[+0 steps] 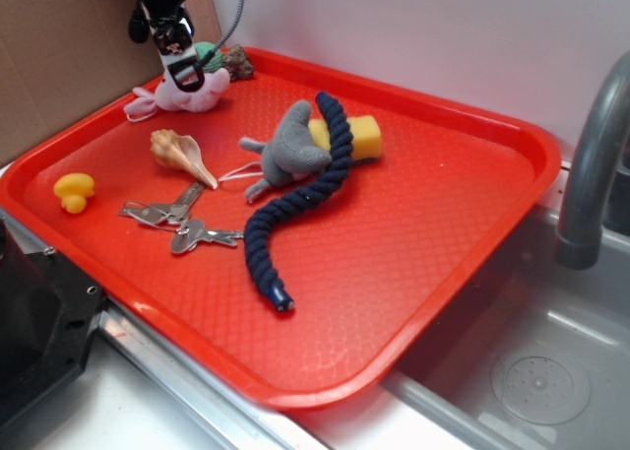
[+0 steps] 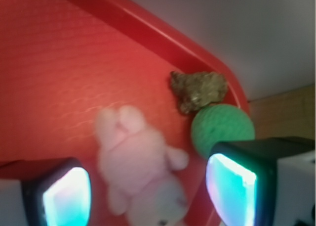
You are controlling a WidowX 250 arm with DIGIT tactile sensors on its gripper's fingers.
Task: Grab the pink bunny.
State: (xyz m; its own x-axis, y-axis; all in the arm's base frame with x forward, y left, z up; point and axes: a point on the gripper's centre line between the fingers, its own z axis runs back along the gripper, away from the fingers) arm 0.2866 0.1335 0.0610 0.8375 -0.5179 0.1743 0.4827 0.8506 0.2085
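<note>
The pink bunny [image 1: 189, 93] lies on the red tray [image 1: 394, 263] near its far left corner, one long ear trailing left. In the wrist view the pink bunny [image 2: 143, 171] lies flat between my two fingers, whitish face toward the camera, feet pointing away. My gripper [image 1: 187, 73] hangs straight above it, jaws open and spread wider than the toy. The gripper [image 2: 148, 199] touches nothing; both pale fingertips [image 2: 66, 196] stand clear of the plush.
A green ball [image 2: 222, 129] and a brown rock [image 2: 198, 90] sit close beside the bunny in the tray corner. Further along lie a seashell [image 1: 180, 155], yellow duck [image 1: 74, 190], keys [image 1: 182, 224], grey plush [image 1: 290, 152], dark blue rope [image 1: 305, 199] and yellow sponge [image 1: 359, 135]. A sink [image 1: 532, 371] lies to the right.
</note>
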